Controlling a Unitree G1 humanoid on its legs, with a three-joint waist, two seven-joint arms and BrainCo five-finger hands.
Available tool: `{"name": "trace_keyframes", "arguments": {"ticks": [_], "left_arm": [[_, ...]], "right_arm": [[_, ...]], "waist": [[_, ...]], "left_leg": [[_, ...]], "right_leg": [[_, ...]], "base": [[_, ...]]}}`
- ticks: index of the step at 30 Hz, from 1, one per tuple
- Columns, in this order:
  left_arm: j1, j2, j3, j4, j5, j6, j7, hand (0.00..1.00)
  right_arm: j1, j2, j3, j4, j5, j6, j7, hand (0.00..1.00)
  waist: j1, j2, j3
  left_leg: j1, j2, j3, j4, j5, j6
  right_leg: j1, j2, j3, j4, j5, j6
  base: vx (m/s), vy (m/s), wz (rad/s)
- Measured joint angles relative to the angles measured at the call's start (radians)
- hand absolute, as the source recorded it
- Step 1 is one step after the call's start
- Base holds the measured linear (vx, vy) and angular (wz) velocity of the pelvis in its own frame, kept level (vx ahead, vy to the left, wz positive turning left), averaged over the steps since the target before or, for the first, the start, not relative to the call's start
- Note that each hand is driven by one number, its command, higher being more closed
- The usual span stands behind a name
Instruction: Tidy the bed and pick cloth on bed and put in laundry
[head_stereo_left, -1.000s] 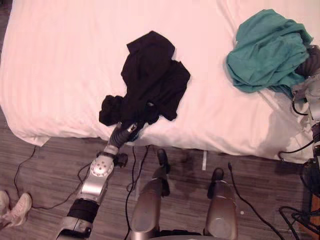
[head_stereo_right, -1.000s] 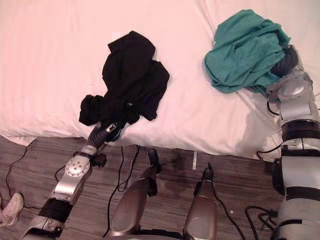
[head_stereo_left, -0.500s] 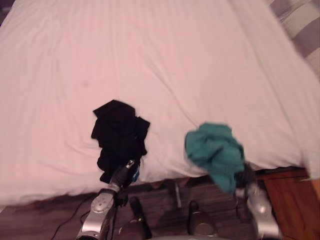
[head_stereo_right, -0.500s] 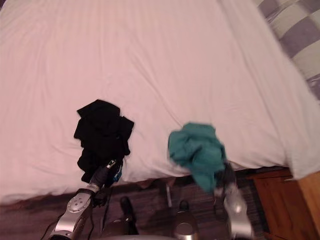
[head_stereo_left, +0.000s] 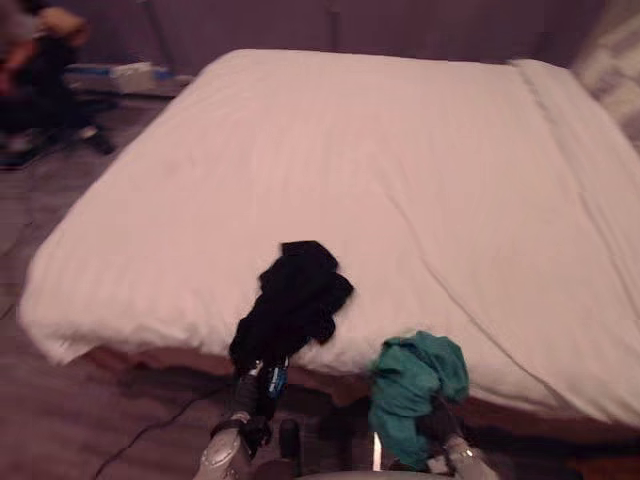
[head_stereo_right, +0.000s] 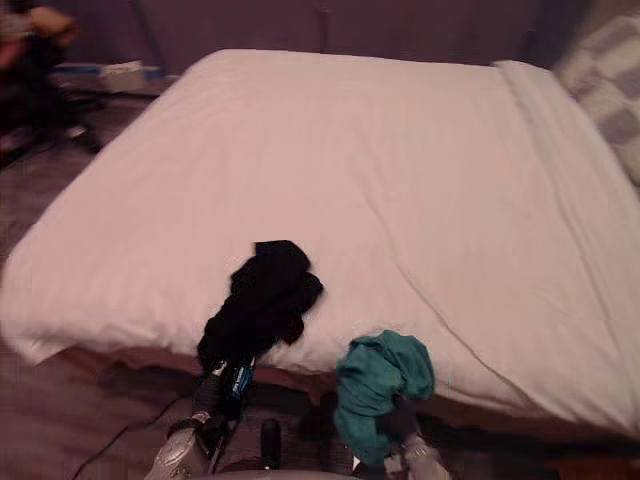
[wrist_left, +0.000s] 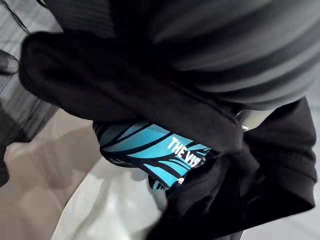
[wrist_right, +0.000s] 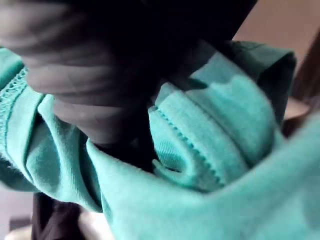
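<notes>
**Cloths at the near edge of the bed, 1 by each hand**

2 cloths sit at the near side of the wide bed with a smooth white sheet (head_stereo_left: 350, 150). The crumpled black fabric cloth (head_stereo_left: 295, 300) lies on the sheet close to the near edge. Its lower end spills over that edge and hangs towards the dark wooden floor (head_stereo_left: 60, 400). The left hand (wrist_left: 235, 55) meets that hanging end just below the mattress edge. In the left wrist view the black fabric is draped thickly over and round the hand's dark ribbed cover. A patch of bright blue print with white lettering (wrist_left: 145, 145) shows among the folds. This hand is clenched on the cloth.

To the right of the black cloth, well apart from it, the bunched teal knitted cloth (head_stereo_left: 412, 385) hangs in front of the bed's near edge. Its top is level with the edge of the sheet. The right hand (wrist_right: 75, 85) is buried in it, with ridged teal folds and a stitched hem wrapped close round the ribbed cover. It is clenched on the cloth too.

A grey-and-white checked pillow (head_stereo_right: 600, 60) lies at the bed's far right corner. A person (head_stereo_left: 40, 40), blurred, is on the floor beyond the far left corner.
</notes>
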Motion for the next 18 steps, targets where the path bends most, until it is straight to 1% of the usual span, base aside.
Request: {"name": "trace_keyframes", "arguments": {"ticks": [1, 2, 3, 4, 5, 6, 7, 8, 9, 10, 11, 12, 13, 14, 15, 16, 17, 18], "left_arm": [[0.007, -0.006, 0.003, 0.000, 0.000, -0.001, -0.001, 1.00], [0.018, -0.014, 0.007, 0.000, 0.002, -0.003, -0.006, 1.00], [0.023, -0.020, 0.013, 0.000, 0.001, -0.006, -0.013, 1.00], [0.028, -0.033, 0.020, 0.000, 0.002, -0.005, -0.023, 1.00], [0.023, -0.042, 0.016, 0.005, 0.003, 0.005, -0.024, 1.00], [0.017, -0.062, 0.016, 0.004, 0.002, 0.006, -0.024, 1.00], [-0.002, -0.086, 0.027, -0.001, 0.002, 0.003, -0.022, 1.00], [-0.011, -0.083, 0.035, -0.007, 0.002, 0.003, -0.022, 1.00], [-0.011, -0.084, 0.034, -0.002, 0.001, 0.002, -0.021, 1.00], [-0.005, -0.080, 0.033, 0.030, 0.001, 0.008, -0.020, 1.00], [0.015, -0.077, 0.032, 0.031, 0.002, 0.007, -0.023, 1.00], [0.023, -0.075, 0.032, 0.036, 0.002, 0.007, -0.026, 1.00], [0.031, -0.082, 0.034, 0.056, 0.003, 0.007, -0.041, 1.00], [0.034, -0.083, 0.035, 0.060, 0.003, 0.008, -0.043, 1.00], [0.037, -0.086, 0.034, 0.062, 0.009, 0.008, -0.051, 1.00], [0.019, -0.083, 0.032, 0.065, 0.020, 0.007, -0.070, 1.00], [0.013, -0.076, 0.031, 0.067, 0.024, 0.007, -0.076, 1.00], [-0.005, -0.060, 0.025, 0.079, 0.036, 0.006, -0.085, 1.00]], "right_arm": [[-0.006, 0.006, 0.007, 0.000, 0.001, 0.001, -0.005, 1.00], [-0.008, 0.010, 0.009, 0.000, 0.005, 0.005, -0.022, 1.00], [-0.010, 0.009, 0.010, -0.001, 0.008, 0.010, -0.032, 1.00], [-0.008, 0.003, 0.007, -0.017, 0.013, 0.027, -0.064, 1.00], [0.006, -0.008, 0.006, -0.023, 0.017, 0.043, -0.088, 1.00], [0.004, -0.023, 0.007, -0.024, 0.017, 0.055, -0.093, 1.00], [-0.020, -0.048, 0.011, -0.018, 0.017, 0.070, -0.109, 1.00], [-0.052, -0.039, 0.016, -0.017, 0.019, 0.078, -0.119, 1.00], [-0.057, -0.045, 0.022, -0.014, 0.024, 0.078, -0.123, 1.00], [-0.079, -0.048, 0.032, 0.023, 0.034, 0.083, -0.127, 1.00], [-0.095, -0.046, 0.037, 0.034, 0.050, 0.088, -0.126, 1.00], [-0.101, -0.039, 0.037, 0.033, 0.058, 0.088, -0.126, 1.00], [-0.110, -0.034, 0.036, 0.023, 0.080, 0.088, -0.128, 1.00], [-0.110, -0.032, 0.032, 0.030, 0.087, 0.092, -0.128, 1.00], [-0.103, -0.028, 0.024, 0.029, 0.093, 0.096, -0.131, 1.00], [-0.092, -0.016, 0.026, 0.028, 0.093, 0.099, -0.135, 1.00], [-0.086, -0.010, 0.026, 0.028, 0.094, 0.098, -0.137, 1.00], [-0.064, -0.002, 0.026, 0.028, 0.101, 0.099, -0.149, 1.00]], "waist": [[0.005, -0.014, -0.008], [0.007, -0.030, -0.028], [0.009, -0.042, -0.037], [0.018, -0.040, -0.046], [0.010, -0.039, -0.044], [0.008, -0.010, -0.037], [0.002, 0.041, -0.008], [0.020, 0.029, 0.005], [0.022, 0.026, 0.008], [0.048, 0.005, -0.015], [0.078, -0.023, -0.015], [0.083, -0.034, -0.013], [0.086, -0.012, -0.018], [0.081, -0.016, -0.014], [0.060, -0.019, -0.011], [0.050, -0.011, -0.011], [0.048, -0.014, -0.009], [0.036, -0.022, 0.000]], "left_leg": [[-0.012, -0.015, 0.045, 0.001, -0.003, 0.056], [-0.028, -0.030, 0.126, 0.008, -0.032, 0.120], [-0.039, -0.034, 0.186, 0.008, -0.042, 0.143], [-0.044, -0.030, 0.368, 0.028, 0.008, 0.231], [-0.066, -0.036, 0.483, 0.090, 0.079, 0.257], [-0.067, -0.033, 0.534, 0.101, 0.082, 0.264], [-0.067, -0.021, 0.543, 0.110, 0.074, 0.277], [-0.069, -0.038, 0.539, 0.118, 0.051, 0.277], [-0.065, -0.037, 0.570, 0.151, -0.036, 0.236], [-0.050, -0.042, 0.622, 0.197, -0.134, 0.207], [-0.060, -0.037, 0.623, 0.306, -0.173, 0.262], [-0.077, -0.022, 0.607, 0.394, -0.224, 0.294], [-0.078, -0.010, 0.550, 0.444, -0.289, 0.201], [-0.067, -0.036, 0.529, 0.427, -0.289, 0.214], [-0.038, -0.071, 0.482, 0.368, -0.278, 0.214], [-0.015, -0.092, 0.421, 0.314, -0.254, 0.210], [-0.002, -0.099, 0.396, 0.293, -0.246, 0.203], [0.038, -0.117, 0.343, 0.255, -0.227, 0.203]], "right_leg": [[0.040, -0.018, -0.095, -0.015, 0.010, 0.019], [0.083, -0.033, -0.202, -0.034, 0.016, 0.024], [0.097, -0.040, -0.249, -0.037, 0.020, 0.022], [0.148, -0.048, -0.340, -0.018, 0.021, 0.020], [0.174, -0.059, -0.410, 0.059, 0.020, 0.018], [0.159, -0.067, -0.423, 0.155, 0.007, 0.005], [0.130, -0.002, -0.412, 0.180, -0.103, 0.018], [0.093, -0.004, -0.426, 0.052, -0.052, -0.016], [0.102, -0.015, -0.447, 0.087, -0.034, 0.011], [0.144, -0.041, -0.512, 0.095, -0.051, 0.025], [0.157, -0.087, -0.520, 0.115, -0.072, 0.029], [0.166, -0.108, -0.525, 0.131, -0.078, 0.035], [0.179, -0.118, -0.531, 0.193, -0.085, 0.023], [0.175, -0.140, -0.522, 0.238, -0.082, -0.001], [0.126, -0.177, -0.464, 0.371, -0.051, -0.090], [0.039, -0.151, -0.319, 0.481, -0.047, -0.105], [0.009, -0.129, -0.266, 0.507, -0.049, -0.101], [-0.040, -0.089, -0.182, 0.544, -0.059, -0.077]], "base": [[0.14, -0.001, 2.71], [0.22, 0.017, 2.40], [0.28, 0.055, 2.85], [0.33, 0.095, 3.14], [0.22, 0.085, 3.23], [0.15, 0.125, 3.24], [0.05, 0.145, 2.64], [0.07, 0.170, 2.38], [0.07, 0.131, 1.75], [0.14, 0.086, 1.04], [0.18, 0.064, 0.70], [0.22, 0.013, 0.26], [0.19, 0.021, 0.39], [0.19, 0.116, 0.81], [0.18, 0.187, 1.12], [0.18, 0.182, 1.20], [0.20, 0.100, 1.34], [0.24, 0.037, 1.52]]}}
